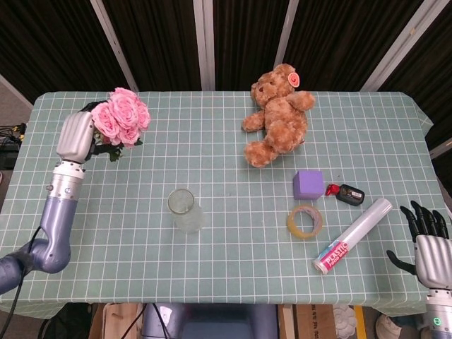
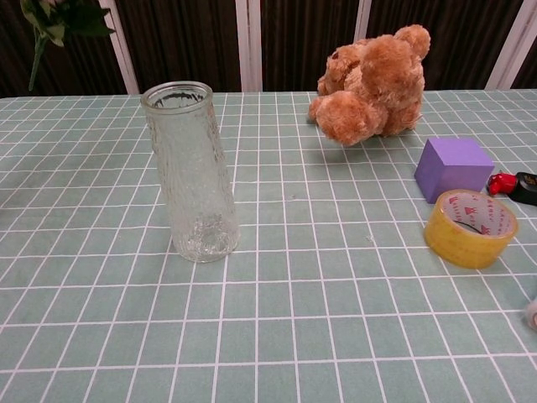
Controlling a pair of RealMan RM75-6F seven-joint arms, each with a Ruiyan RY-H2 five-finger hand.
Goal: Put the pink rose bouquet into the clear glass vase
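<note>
My left hand [image 1: 76, 135] holds the pink rose bouquet [image 1: 121, 116] raised above the table's far left, blooms pointing right. In the chest view only its green leaves and stem [image 2: 52, 23] show at the top left corner. The clear glass vase [image 1: 185, 210] stands upright in the left middle of the table, to the right of and nearer than the bouquet; the chest view shows the vase [image 2: 192, 172] with nothing in it. My right hand [image 1: 426, 242] hangs open off the table's near right corner, holding nothing.
A brown teddy bear [image 1: 277, 116] lies at the back middle. A purple cube [image 1: 308, 183], a yellow tape roll [image 1: 304, 221], a small red-and-black object [image 1: 346, 193] and a plastic-wrap roll [image 1: 352, 235] lie at the right. The green checked cloth [image 1: 212, 155] covers the table.
</note>
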